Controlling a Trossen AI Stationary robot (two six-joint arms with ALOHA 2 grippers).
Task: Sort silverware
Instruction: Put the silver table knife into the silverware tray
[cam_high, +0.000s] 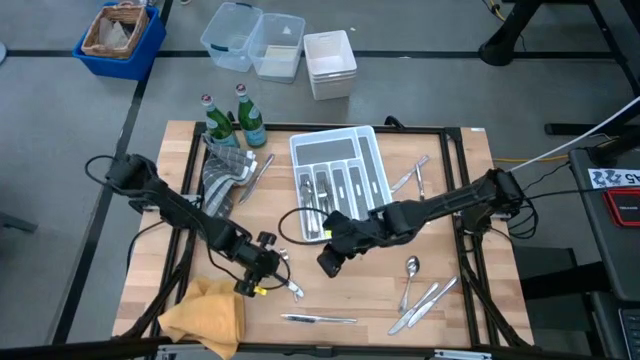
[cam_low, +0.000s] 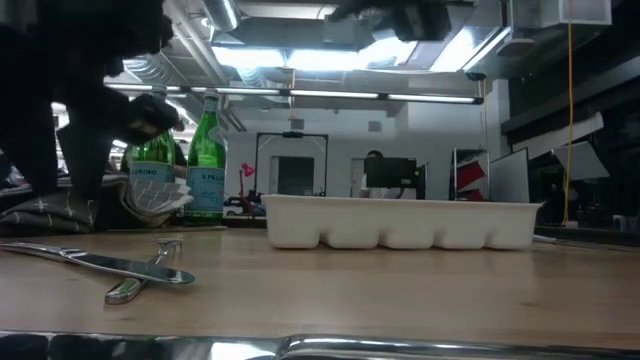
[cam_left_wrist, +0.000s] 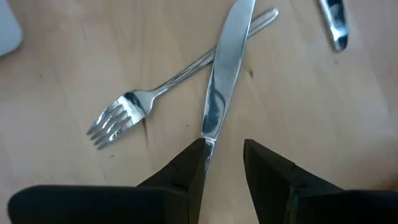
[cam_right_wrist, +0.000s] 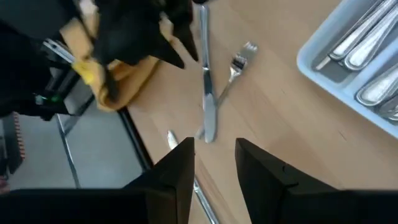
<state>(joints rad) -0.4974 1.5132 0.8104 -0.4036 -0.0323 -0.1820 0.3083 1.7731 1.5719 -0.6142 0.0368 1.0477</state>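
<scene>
A: Silverware lies scattered over the wooden counter (cam_high: 450, 170). Knife (cam_left_wrist: 222, 74) lies crossed over a fork (cam_left_wrist: 149, 102) at near left, just in front of the left hand (cam_left_wrist: 224, 163).

B: State of that left hand?

A: Fingers spread, nothing between them. The knife's neck sits beside the inner edge of one finger (cam_left_wrist: 186, 171); whether it touches, I cannot tell. Both pieces lie flat on the wood.

B: And the right hand (cam_right_wrist: 214, 163)?

A: Spread too, empty, hanging above the middle of the counter, just near of the white tray (cam_high: 375, 160). From its wrist the same knife and fork show farther off, with the left arm's dark bulk and a yellow cloth (cam_high: 205, 312) beyond.

B: Where is the rest of the silverware?

A: Several pieces already lie lengthwise in the tray's compartments (cam_high: 330, 188). A spoon (cam_high: 410, 270) and two or three more pieces lie at near right. A couple more rest on the far right, beside the tray. One long piece (cam_high: 318, 319) lies along the near edge, centre.

B: Anything else on the counter?

A: Two green bottles (cam_high: 230, 120) at far left, upright, with a grey patterned cloth (cam_high: 222, 178) just near of them; a knife lies just right of it. Yellow cloth at the near left corner.
</scene>
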